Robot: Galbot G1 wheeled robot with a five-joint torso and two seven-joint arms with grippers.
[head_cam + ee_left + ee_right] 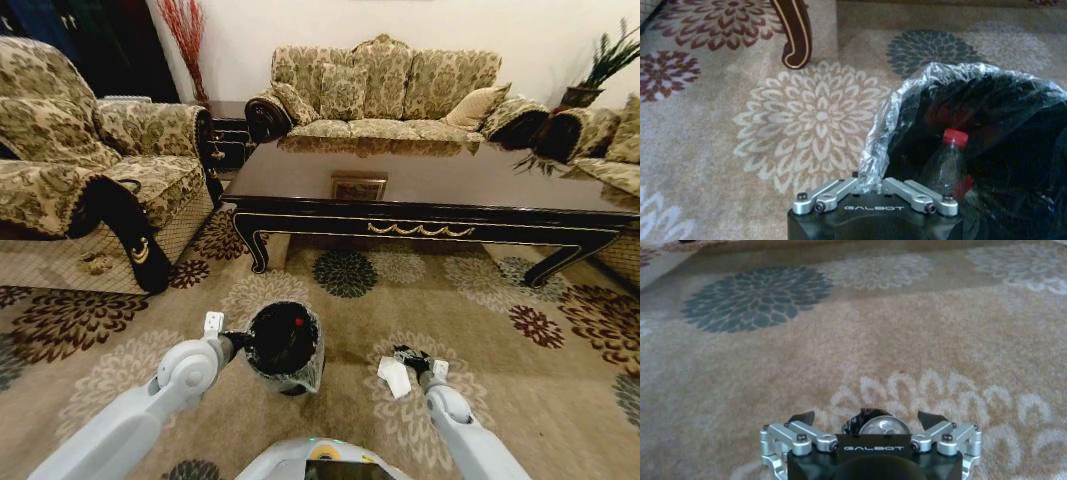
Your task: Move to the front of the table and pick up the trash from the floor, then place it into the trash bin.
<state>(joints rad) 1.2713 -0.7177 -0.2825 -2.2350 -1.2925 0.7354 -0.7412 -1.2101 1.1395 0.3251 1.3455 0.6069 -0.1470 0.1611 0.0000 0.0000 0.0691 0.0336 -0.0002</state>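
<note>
Pinching crinkly liner of round black trash bin point(283, 345): left end effector point(869, 188) | right end effector point(867, 416) spread, empty

— What kind of place are you looking at?

— You're in a living room in a home. You can see a big sofa point(385, 90) with flower-patterned cloth and cushions by the far wall, and an armchair point(90, 170) like it on your left.

— What else tells you that?

— A long, shiny dark coffee table point(430, 185) stands in the middle. Soft tan carpet point(560, 370) with big round flowers covers the floor. A green plant point(605, 65) sits in the far right corner.
</note>
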